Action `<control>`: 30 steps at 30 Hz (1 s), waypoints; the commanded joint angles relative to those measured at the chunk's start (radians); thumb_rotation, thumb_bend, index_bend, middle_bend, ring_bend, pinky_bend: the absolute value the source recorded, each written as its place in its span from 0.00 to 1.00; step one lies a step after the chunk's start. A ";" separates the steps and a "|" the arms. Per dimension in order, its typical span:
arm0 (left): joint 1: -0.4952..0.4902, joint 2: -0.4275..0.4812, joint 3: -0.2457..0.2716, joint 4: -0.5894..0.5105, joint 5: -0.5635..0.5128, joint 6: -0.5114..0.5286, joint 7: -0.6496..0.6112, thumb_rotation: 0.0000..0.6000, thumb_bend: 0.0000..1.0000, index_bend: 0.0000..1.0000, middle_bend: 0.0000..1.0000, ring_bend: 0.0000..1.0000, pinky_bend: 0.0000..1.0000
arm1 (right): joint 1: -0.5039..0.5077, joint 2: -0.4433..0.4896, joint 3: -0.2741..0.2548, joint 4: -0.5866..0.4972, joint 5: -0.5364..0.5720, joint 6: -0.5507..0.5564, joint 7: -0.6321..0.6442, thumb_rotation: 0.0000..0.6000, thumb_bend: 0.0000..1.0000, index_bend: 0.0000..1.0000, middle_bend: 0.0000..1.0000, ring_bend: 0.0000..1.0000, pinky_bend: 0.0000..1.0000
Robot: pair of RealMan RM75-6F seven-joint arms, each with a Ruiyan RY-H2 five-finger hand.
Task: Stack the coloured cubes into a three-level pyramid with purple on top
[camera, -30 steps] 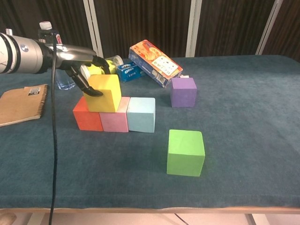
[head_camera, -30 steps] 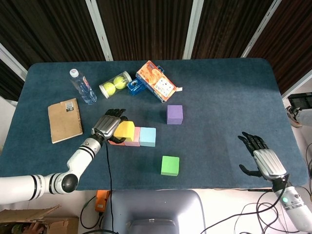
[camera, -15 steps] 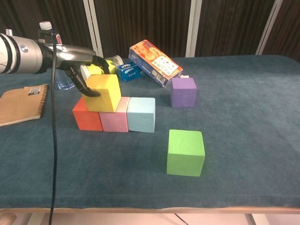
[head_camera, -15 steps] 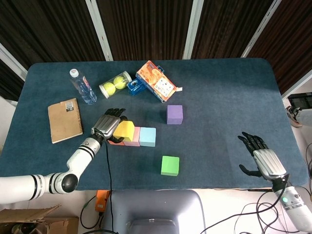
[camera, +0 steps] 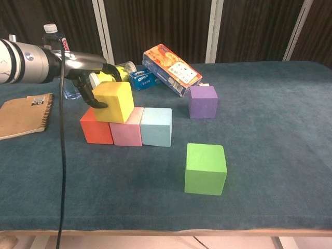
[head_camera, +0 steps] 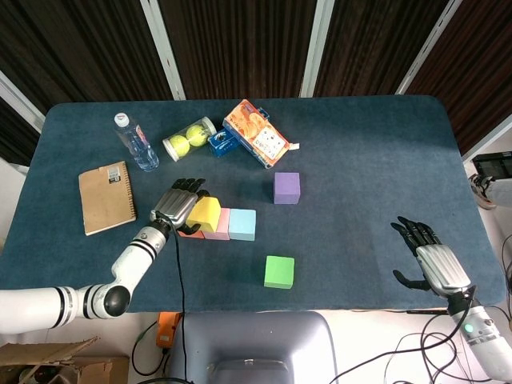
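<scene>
Your left hand clamps yellow cube over red cube and pink cube, bridging their seam; right hand spread, idle.

Yellow cube atop red cube & pink cube, light-blue cube just right of pink. Purple cube and green cube further right, all on a dark teal table.

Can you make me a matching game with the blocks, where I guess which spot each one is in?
Blocks:
1. yellow cube
2. purple cube
3. green cube
4. light blue cube

Spots:
A. alone, nearest the front table edge
B. right end of the bottom row
C. held in the left hand, on top of the row
D. alone, near the snack box

Pairs: 1-C, 2-D, 3-A, 4-B
</scene>
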State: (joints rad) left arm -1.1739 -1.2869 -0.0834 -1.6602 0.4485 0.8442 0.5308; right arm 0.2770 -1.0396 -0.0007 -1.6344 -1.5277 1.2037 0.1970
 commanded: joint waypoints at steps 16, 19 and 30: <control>0.008 0.003 0.000 -0.012 0.013 0.025 0.012 1.00 0.11 0.26 0.05 0.00 0.07 | 0.001 0.000 -0.001 -0.002 0.002 -0.005 -0.003 1.00 0.24 0.00 0.00 0.00 0.00; 0.008 0.001 -0.002 -0.014 0.013 0.031 0.016 1.00 0.08 0.26 0.05 0.00 0.07 | 0.002 0.000 0.000 -0.002 0.003 -0.006 -0.004 1.00 0.24 0.00 0.00 0.00 0.00; 0.020 -0.015 -0.003 -0.002 0.042 0.033 0.011 0.99 0.02 0.26 0.05 0.00 0.07 | 0.000 0.002 0.000 -0.003 0.002 -0.002 0.000 1.00 0.24 0.00 0.00 0.00 0.00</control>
State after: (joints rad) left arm -1.1546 -1.3010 -0.0868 -1.6628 0.4900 0.8772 0.5419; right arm 0.2773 -1.0373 -0.0005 -1.6372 -1.5261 1.2013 0.1967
